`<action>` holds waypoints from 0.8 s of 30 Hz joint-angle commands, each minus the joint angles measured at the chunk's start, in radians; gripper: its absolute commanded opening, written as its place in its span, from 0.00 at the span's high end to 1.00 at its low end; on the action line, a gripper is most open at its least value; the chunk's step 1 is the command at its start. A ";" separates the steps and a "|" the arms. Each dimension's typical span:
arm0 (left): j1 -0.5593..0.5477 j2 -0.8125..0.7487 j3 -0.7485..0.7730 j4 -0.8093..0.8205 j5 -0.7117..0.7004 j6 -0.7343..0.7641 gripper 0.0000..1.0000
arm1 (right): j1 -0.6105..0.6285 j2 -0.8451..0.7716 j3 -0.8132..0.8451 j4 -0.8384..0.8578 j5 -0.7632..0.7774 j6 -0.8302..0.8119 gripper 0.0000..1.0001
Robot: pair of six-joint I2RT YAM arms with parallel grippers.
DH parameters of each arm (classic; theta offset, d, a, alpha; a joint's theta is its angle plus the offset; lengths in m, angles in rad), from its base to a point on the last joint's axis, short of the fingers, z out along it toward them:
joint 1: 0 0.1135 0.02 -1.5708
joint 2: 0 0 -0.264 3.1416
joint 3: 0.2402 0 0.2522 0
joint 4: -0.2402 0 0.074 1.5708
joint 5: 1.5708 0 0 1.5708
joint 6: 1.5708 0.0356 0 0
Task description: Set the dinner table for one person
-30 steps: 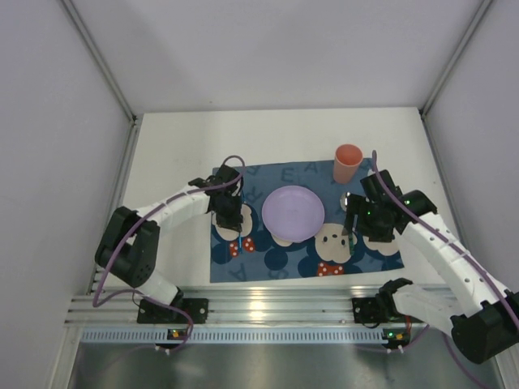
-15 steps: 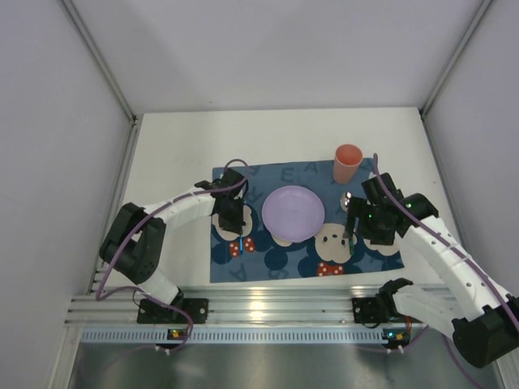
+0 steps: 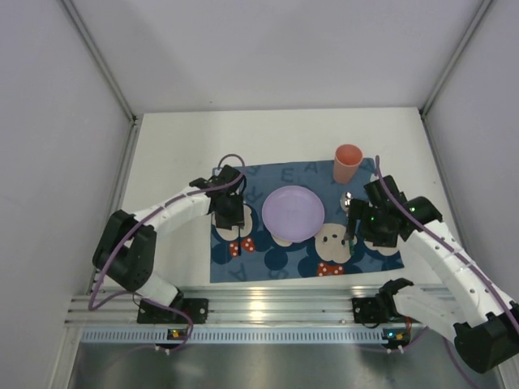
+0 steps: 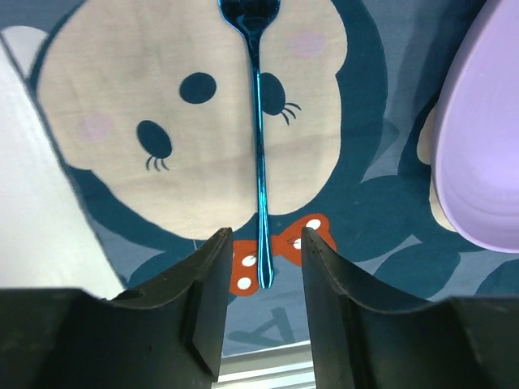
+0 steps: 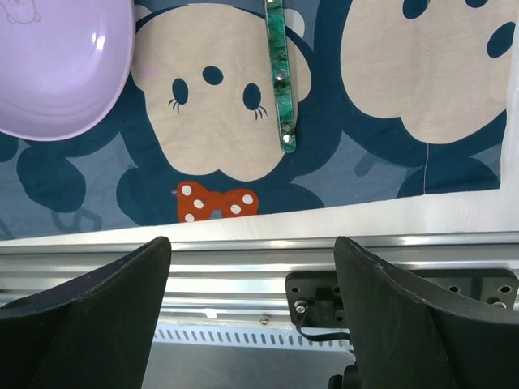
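Note:
The white dinner table (image 3: 174, 158) carries a dark blue mouse-print placemat (image 3: 280, 263). On the mat sit a lilac plate (image 3: 293, 212), also seen in the wrist views (image 4: 486, 138) (image 5: 57, 65), and an orange cup (image 3: 348, 163) at its far right corner. A blue fork (image 4: 259, 146) lies flat left of the plate. My left gripper (image 4: 263, 247) is open, its fingers either side of the fork's handle end with gaps showing. A green-handled utensil (image 5: 280, 81) lies right of the plate. My right gripper (image 5: 251, 241) hangs wide open and holds nothing.
A ribbed aluminium rail (image 3: 259, 306) runs along the near table edge with both arm bases bolted to it. Grey walls enclose the table on the left, right and far sides. Bare white tabletop lies left of and behind the placemat.
My left gripper has opened and let go of the blue fork, which now lies on the placemat. The right gripper has shifted slightly and stayed open.

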 commanded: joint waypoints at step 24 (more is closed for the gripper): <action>0.049 -0.964 -0.915 1.151 -0.669 0.663 0.21 | -0.011 -0.607 0.096 0.168 -0.173 -0.050 0.00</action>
